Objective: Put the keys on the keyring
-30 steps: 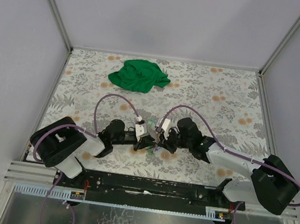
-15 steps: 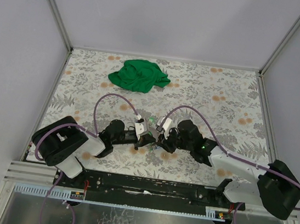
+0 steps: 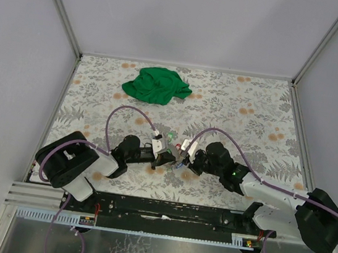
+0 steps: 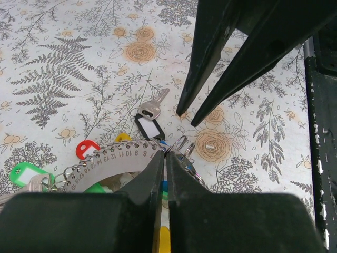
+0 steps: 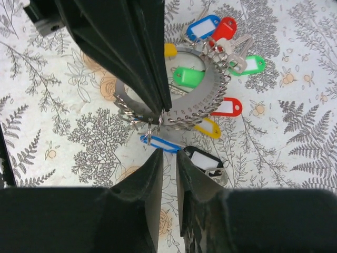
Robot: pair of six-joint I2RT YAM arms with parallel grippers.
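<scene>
The left gripper [image 4: 164, 161] was clenched on the rim of the grey numbered keyring [image 5: 205, 97], low over the floral table [image 3: 252, 112] toward its near edge. The right gripper [image 5: 169, 158] stood slightly parted and empty, just right of the ring. Coloured keys [image 5: 227, 107] fanned outward from it. A black-tagged key [image 4: 148, 126] lay between the grippers, blade toward the right fingertips.

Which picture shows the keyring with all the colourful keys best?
The right wrist view: the keyring is mostly in view, with coloured keys fanned around it. The left wrist view shows only one numbered stretch behind its shut fingers. From the top it is a tiny, half-hidden speck.
</scene>
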